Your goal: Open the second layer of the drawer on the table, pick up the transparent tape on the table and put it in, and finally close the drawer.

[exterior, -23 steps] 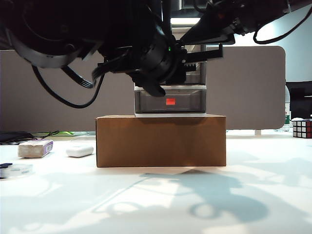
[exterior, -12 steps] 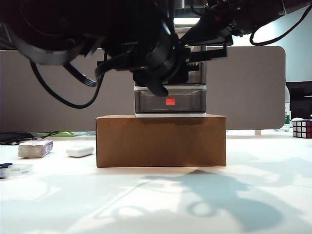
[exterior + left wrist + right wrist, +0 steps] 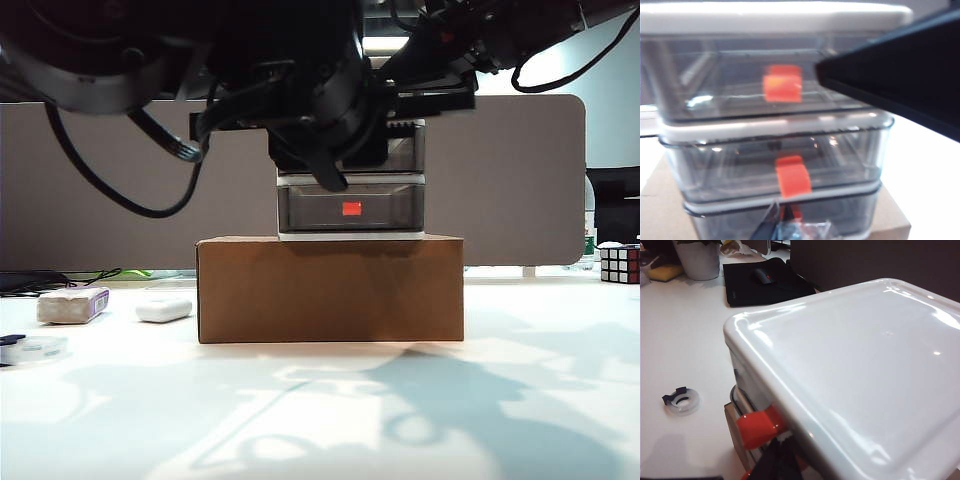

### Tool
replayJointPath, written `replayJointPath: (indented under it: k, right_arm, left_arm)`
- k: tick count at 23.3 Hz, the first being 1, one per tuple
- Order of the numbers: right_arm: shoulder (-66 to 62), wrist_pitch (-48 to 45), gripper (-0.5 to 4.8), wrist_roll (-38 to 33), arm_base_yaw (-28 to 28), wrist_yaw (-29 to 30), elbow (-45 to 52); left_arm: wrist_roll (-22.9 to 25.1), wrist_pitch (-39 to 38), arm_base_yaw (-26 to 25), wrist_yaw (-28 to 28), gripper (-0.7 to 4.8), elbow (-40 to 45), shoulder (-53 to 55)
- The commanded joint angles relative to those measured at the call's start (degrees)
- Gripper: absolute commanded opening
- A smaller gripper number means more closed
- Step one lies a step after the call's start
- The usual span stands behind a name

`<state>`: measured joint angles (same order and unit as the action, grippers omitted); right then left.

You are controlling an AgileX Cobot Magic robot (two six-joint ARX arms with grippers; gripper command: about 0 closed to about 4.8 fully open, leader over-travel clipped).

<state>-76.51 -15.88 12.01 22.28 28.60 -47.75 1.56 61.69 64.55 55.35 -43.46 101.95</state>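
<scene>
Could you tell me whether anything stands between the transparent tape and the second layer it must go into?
Yes: the second layer looks shut, so its own front blocks entry. The left claw and right claw both sit close at the drawer's front. The transparent tape lies far left on the table.

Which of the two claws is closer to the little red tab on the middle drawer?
Left. The left gripper, shut, sits right in front of the red tab, slightly below it; the right gripper is higher, by the cabinet top.
</scene>
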Motion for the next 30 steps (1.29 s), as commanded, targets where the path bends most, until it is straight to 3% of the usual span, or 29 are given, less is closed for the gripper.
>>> replayJointPath:
  k: [1, 2, 4, 8, 14, 30]
  right_arm:
    - [0.2, -1.0, -0.05, -0.2, 0.0, -0.2, -0.3]
    - [0.2, -1.0, -0.05, -0.2, 0.0, -0.2, -0.3]
    - [0.2, -0.9, -0.05, -0.2, 0.0, -0.2, -0.3]
    - [0.2, -0.9, -0.05, -0.2, 0.0, -0.2, -0.3]
    - [0.2, -1.0, -0.05, -0.2, 0.0, -0.2, -0.3]
    - [0.2, -1.0, -0.05, -0.2, 0.0, -0.2, -0.3]
  left_arm:
    - [0.6, 0.6, -0.5, -0.1, 0.08, -0.1, -0.3]
    - [0.5, 0.5, -0.9, -2.6, 0.67, -0.1, -0.3]
    - [-0.1, 0.5, -1.3, -4.2, 0.85, -0.2, -0.3]
    - [-0.1, 0.5, -2.3, -5.6, 0.88, -0.2, -0.3]
    - [-3.9, -0.4, -4.4, -9.8, 0.89, -0.3, -0.3]
    - [-3.9, -0.4, -5.1, -12.8, 0.89, -0.6, -0.2]
